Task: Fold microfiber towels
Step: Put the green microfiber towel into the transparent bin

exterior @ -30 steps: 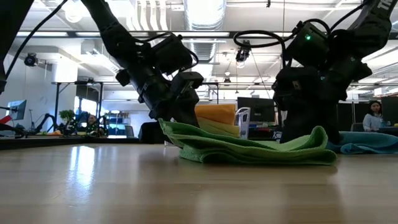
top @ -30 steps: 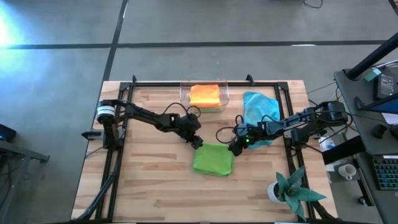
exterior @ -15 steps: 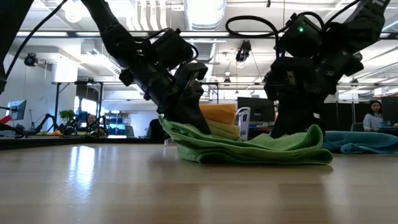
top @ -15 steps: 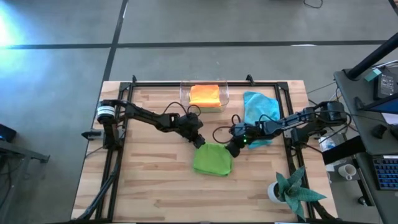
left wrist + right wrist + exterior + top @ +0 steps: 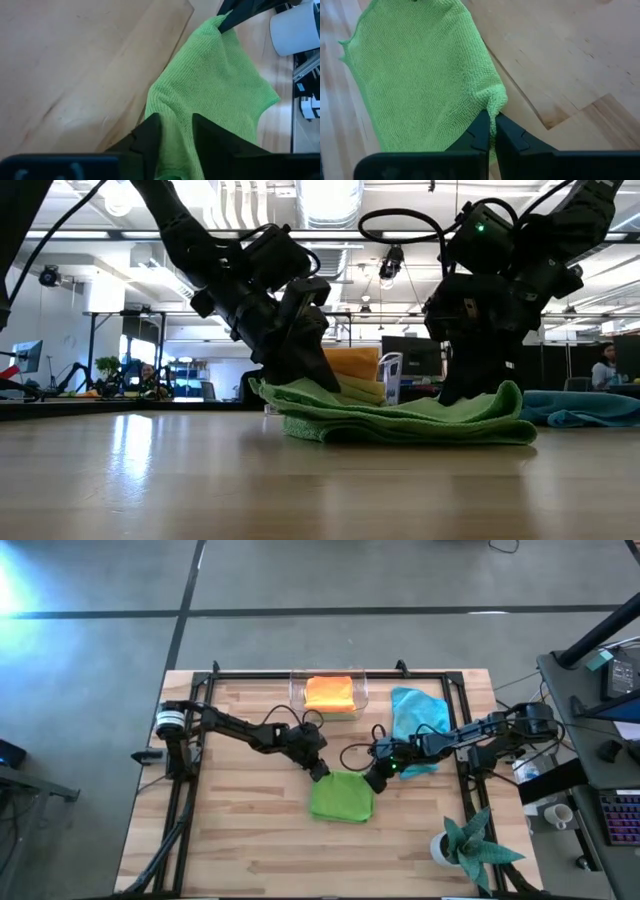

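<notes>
The left gripper (image 5: 320, 771) sits at one far corner of the lime green towel (image 5: 342, 797), its two dark fingers (image 5: 150, 135) parted a little with the cloth's edge running up between them, so it does not yet have that corner pinched. The right gripper (image 5: 374, 778) is at the other far corner of the same towel, fingers (image 5: 481, 131) pressed tight together on a small pucker of green fabric. In the low view both grippers come down onto the towel from above, the left gripper (image 5: 300, 365) on a raised edge and the right gripper (image 5: 468, 385) on the opposite end, and the cloth lies in stacked layers on the wooden table (image 5: 230, 830). That towel lies near the middle of the table, roughly square in outline from above. Counting the cloths in view: one lime green, one orange towel (image 5: 329, 693) folded inside a clear container (image 5: 296, 690) at the table's far edge, and one light blue towel (image 5: 418, 715) lying loose and rumpled just beyond the right arm. One teal spiky-leaved plant in a white pot (image 5: 470, 845) stands at the near right corner. No brand, label or writing can be read on any of these things.
</notes>
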